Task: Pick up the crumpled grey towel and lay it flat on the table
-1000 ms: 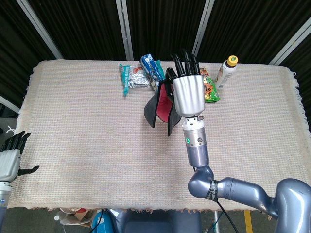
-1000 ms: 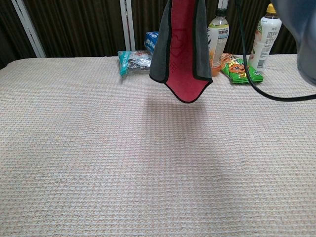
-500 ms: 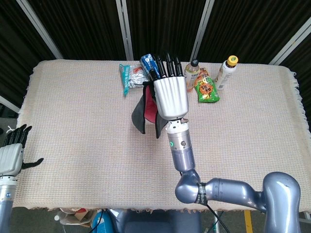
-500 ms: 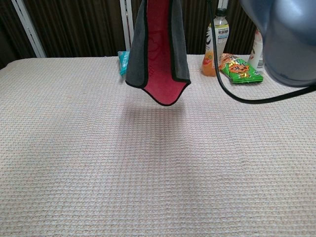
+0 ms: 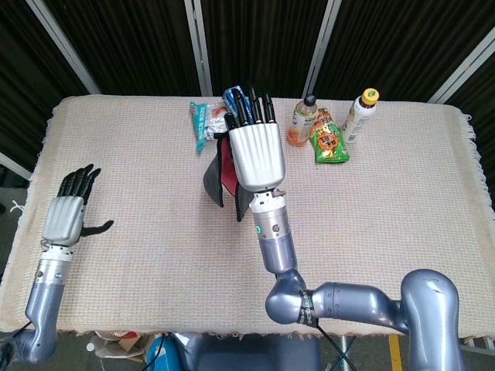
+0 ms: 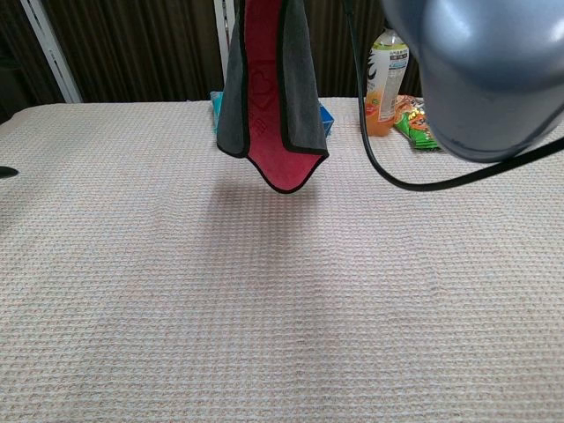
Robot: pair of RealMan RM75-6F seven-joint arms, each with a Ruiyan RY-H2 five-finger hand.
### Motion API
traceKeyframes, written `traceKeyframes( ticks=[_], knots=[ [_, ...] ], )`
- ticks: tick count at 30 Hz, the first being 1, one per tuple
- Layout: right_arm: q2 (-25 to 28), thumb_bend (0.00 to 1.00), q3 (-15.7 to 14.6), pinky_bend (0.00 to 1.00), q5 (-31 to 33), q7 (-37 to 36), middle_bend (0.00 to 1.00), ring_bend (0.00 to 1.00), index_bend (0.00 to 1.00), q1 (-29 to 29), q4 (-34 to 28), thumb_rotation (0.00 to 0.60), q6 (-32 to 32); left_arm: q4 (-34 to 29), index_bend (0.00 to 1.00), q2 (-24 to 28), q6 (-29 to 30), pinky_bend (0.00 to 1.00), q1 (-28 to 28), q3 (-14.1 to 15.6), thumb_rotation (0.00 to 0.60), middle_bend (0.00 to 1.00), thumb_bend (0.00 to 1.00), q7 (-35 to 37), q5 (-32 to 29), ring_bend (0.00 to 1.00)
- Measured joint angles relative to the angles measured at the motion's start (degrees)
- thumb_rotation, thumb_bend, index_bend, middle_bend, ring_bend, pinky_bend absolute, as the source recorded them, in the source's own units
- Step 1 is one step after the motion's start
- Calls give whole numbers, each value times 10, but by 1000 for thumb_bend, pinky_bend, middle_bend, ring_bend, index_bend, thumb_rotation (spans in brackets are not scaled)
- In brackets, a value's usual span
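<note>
**Towel hangs from the raised right hand above mid-table**

In the head view the right hand (image 5: 255, 151) covers the top of the towel (image 5: 223, 175), so the exact grip is hidden; only the back of the hand and its dark fingers pointing toward 12 o'clock show. The chest view cuts the hand off at the upper edge entirely, and a blurred grey arm segment (image 6: 480, 70) fills the corner at 2 o'clock, masking most of the green snack packet (image 6: 416, 130) and part of a bottle (image 6: 386, 66). A black cable (image 6: 379, 163) loops in front of them.

The towel (image 6: 271, 97) is held by the right hand and hangs in folds, clear of the table (image 6: 264, 308), its lowest point a rounded tip above its own shadow. It is grey on the outer faces, red on the inner face, with a dark edge binding. It hangs in front of the teal and blue packets (image 5: 207, 122) at 12 o'clock.

The left hand (image 5: 68, 210) holds nothing, at 9 o'clock over the table's left edge, fingers extended and slightly apart, thumb out to the side. In the chest view only a dark sliver at the left margin shows.
</note>
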State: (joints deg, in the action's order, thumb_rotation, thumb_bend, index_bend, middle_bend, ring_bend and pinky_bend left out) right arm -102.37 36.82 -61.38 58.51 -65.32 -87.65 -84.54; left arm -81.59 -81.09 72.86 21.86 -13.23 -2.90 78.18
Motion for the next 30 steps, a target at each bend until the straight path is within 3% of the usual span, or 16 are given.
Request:
traceKeyframes(
  ticks=[8,12,18,23,30],
  knots=[
    [3,568,-2,188,14,16,255,131,688,-8,4,600,-10,27,0,6,-34,19,66,4,600,0,56,-36,64,0],
    [3,567,-5,188,20,21,255,130,688,-10,1,600,-16,28,0,0,-31,19,83,-3,600,0,4,-48,70,0],
    [3,568,-11,188,23,22,255,131,687,-13,-4,600,-23,51,0,-73,23,19,95,-31,600,0,0,-57,61,0],
    [1,568,-2,188,29,24,255,131,688,-24,-8,600,-27,65,0,-134,35,19,114,-49,600,0,0,-64,29,0],
    [-14,568,17,188,46,17,255,130,688,-52,1,600,-24,70,0,-152,45,19,120,-49,600,0,0,-69,18,0]
  ],
)
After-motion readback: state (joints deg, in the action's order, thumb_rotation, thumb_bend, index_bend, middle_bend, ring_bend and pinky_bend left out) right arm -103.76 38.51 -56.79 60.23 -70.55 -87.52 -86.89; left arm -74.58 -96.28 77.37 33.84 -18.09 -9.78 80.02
